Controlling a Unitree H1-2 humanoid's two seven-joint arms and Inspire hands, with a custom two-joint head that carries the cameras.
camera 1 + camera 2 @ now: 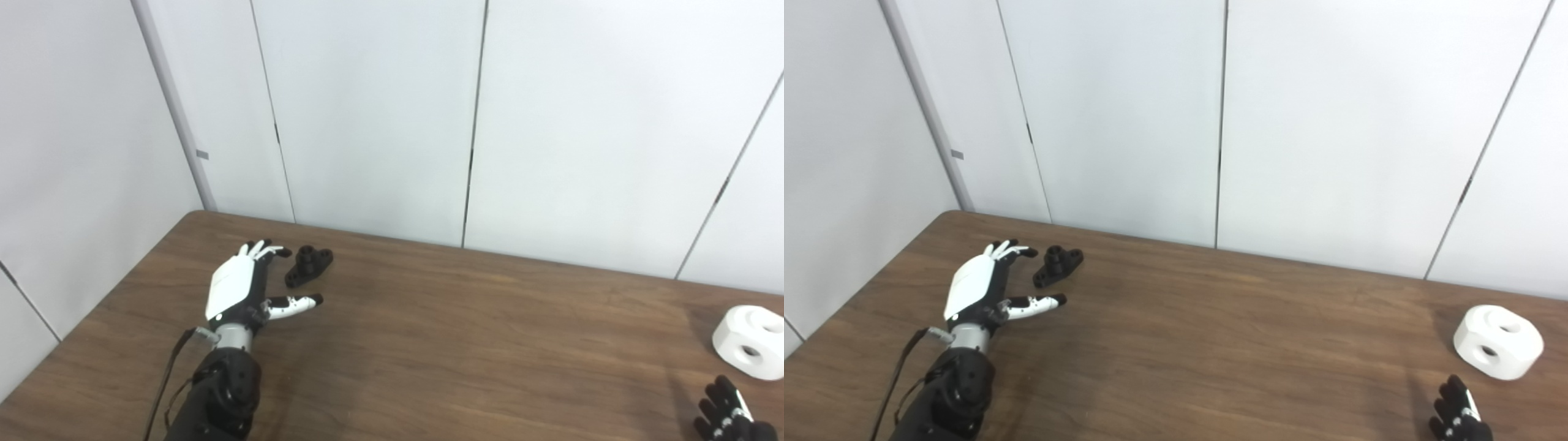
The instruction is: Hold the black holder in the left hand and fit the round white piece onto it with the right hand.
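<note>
The small black holder (309, 265) lies on the brown table (441, 331) near its far left corner. My left hand (245, 285) rests open just left of it, fingers spread and thumb stretched out below the holder, a small gap between them. The round white piece (751, 341), with holes in its top and side, sits at the table's right end. Only the dark fingertips of my right hand (726, 411) show at the bottom right, a little in front of the white piece; they hold nothing.
White wall panels (380, 110) rise right behind the table's far edge. The table's left edge runs diagonally beside my left arm (214, 392). Bare wood stretches between the two pieces.
</note>
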